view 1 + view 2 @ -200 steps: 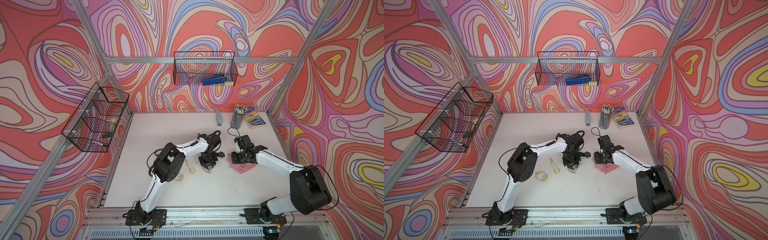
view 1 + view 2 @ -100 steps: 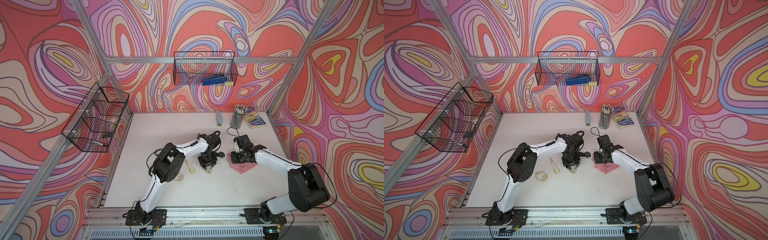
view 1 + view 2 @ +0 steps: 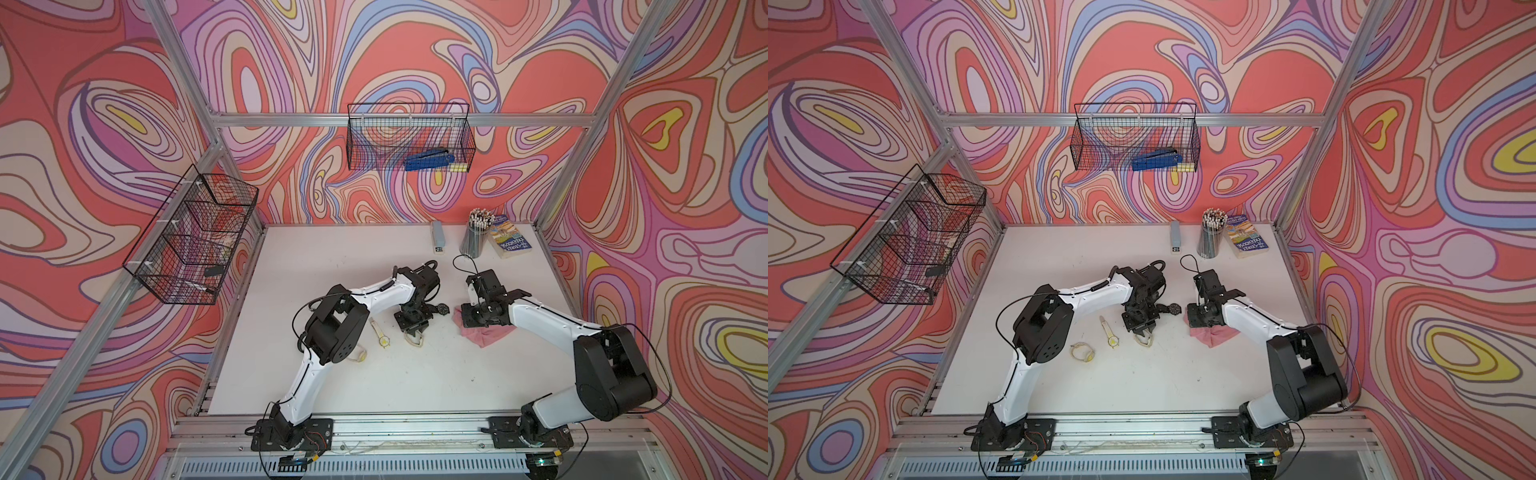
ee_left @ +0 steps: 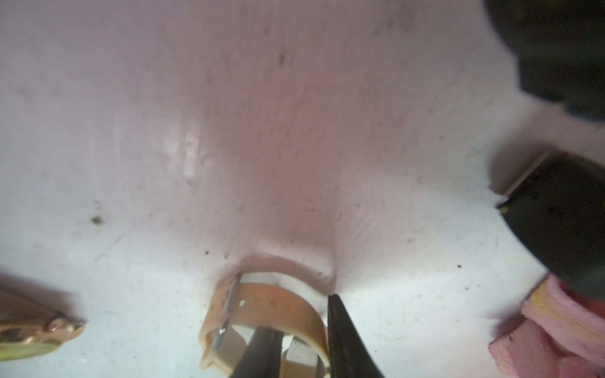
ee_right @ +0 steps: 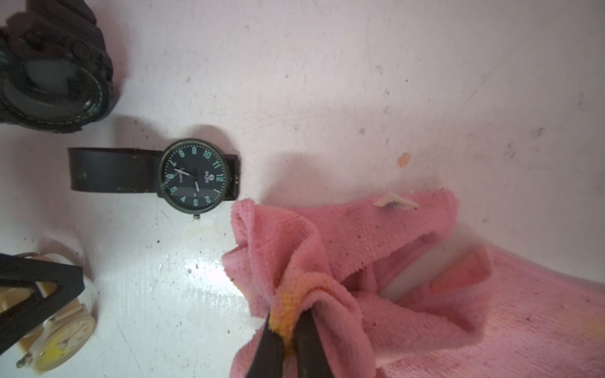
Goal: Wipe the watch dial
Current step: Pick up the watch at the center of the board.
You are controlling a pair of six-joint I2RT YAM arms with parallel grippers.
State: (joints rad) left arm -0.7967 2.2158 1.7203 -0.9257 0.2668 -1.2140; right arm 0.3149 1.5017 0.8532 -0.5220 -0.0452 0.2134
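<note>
My right gripper [image 5: 288, 327] is clamped tight on a bunched fold of the pink cloth [image 5: 376, 235]; the rest of the cloth lies on the table [image 3: 332, 374]. The black watch [image 3: 442, 308] lies flat, dial up, at nine o'clock from the cloth in both top views, just beside it. At seven o'clock from it, my left gripper [image 4: 299, 327] straddles the strap loop of a tan watch [image 4: 271, 304]. One finger is inside the loop and one outside, narrowly apart. Whether they pinch it I cannot tell.
</note>
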